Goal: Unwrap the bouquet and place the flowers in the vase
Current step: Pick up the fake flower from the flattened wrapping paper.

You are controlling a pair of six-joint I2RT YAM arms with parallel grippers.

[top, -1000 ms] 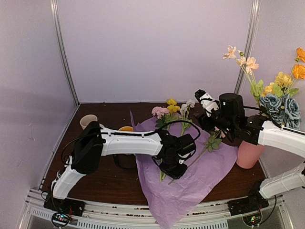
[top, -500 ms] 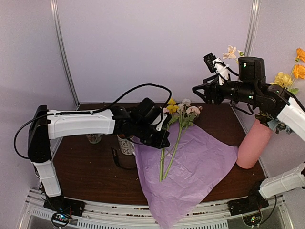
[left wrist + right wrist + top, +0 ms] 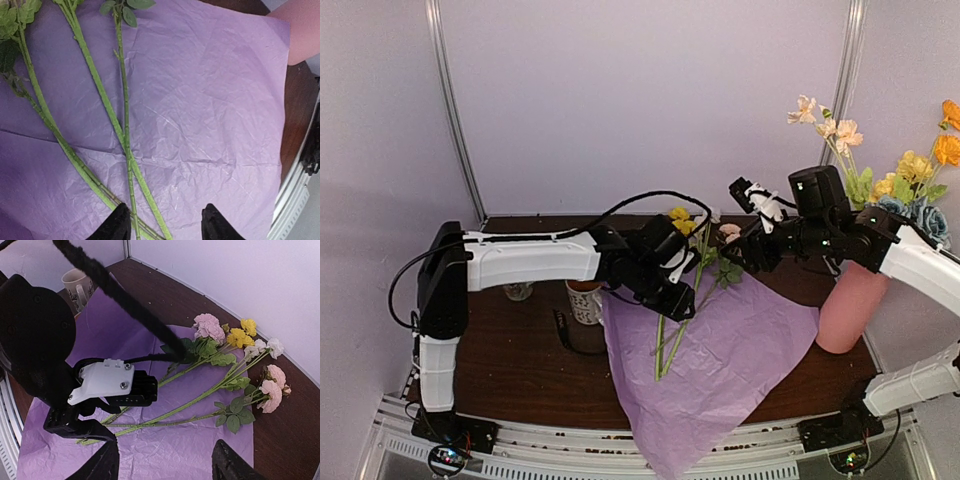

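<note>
Flowers [image 3: 215, 360]: several stems lying on spread tissue paper [image 3: 210, 125], mid-surface.
Vase [image 3: 848, 300]: right side, partly filled.
Left hand [image 3: 162, 226]: fingers apart over stems, empty.
Right hand [image 3: 167, 462]: apart, empty.
Advice: straddle one stem mid-length before closing.

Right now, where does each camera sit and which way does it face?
Top external: above, behind the bases, facing down over the table; left arm, right arm show.
Left wrist: on that wrist, straight down onto flowers on tissue paper; left tool tips below.
Right wrist: slanting down at flowers; right tool tips, left arm.
Shared: flowers, tissue paper.
</note>
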